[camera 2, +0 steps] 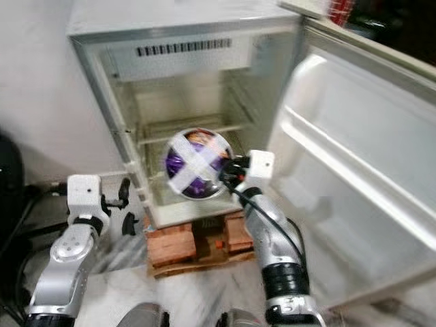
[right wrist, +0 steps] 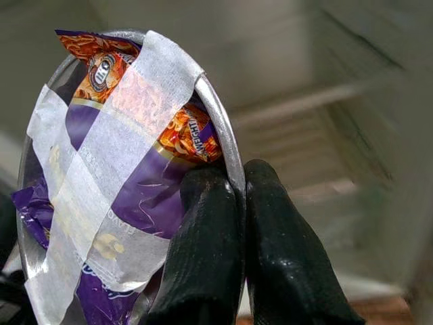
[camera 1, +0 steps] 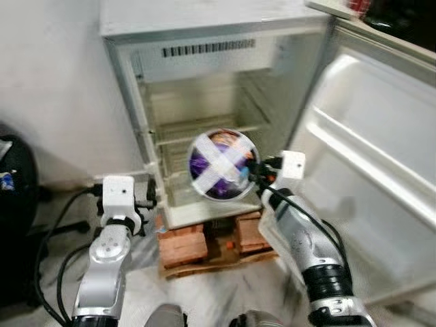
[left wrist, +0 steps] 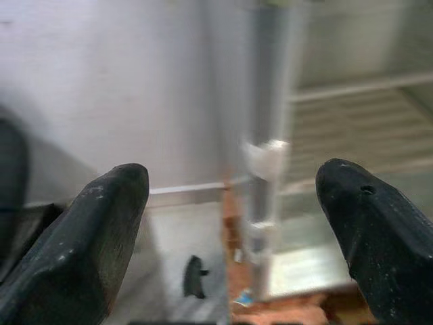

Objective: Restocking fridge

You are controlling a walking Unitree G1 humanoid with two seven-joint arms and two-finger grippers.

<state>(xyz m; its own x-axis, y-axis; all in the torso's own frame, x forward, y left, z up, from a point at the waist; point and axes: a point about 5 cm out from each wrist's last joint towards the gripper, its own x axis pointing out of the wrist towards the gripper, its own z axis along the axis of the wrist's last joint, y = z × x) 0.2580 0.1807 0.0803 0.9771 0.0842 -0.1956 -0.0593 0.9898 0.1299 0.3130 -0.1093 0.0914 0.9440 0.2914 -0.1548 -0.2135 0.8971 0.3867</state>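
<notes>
The right gripper (right wrist: 233, 223) is pinching the rim of a round metal bowl (camera 1: 222, 164), taped over purple snack packets, before the open white fridge (camera 1: 204, 122); the left gripper (left wrist: 230, 230) is hanging spread.

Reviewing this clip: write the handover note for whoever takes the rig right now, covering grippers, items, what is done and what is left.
Right gripper: jaws shut on the rim of a metal bowl, which holds a purple snack bag under crossed tape; it is held up in front of the open fridge.
Left gripper: jaws open, holding nothing, near the fridge's left front edge.
Fridge door: swung wide to the right. The wire shelf looks bare. The fridge stands on bricks.
Done: bowl picked up, brought to the fridge.
Left: set the bowl on a shelf, release, withdraw, close the door.
</notes>
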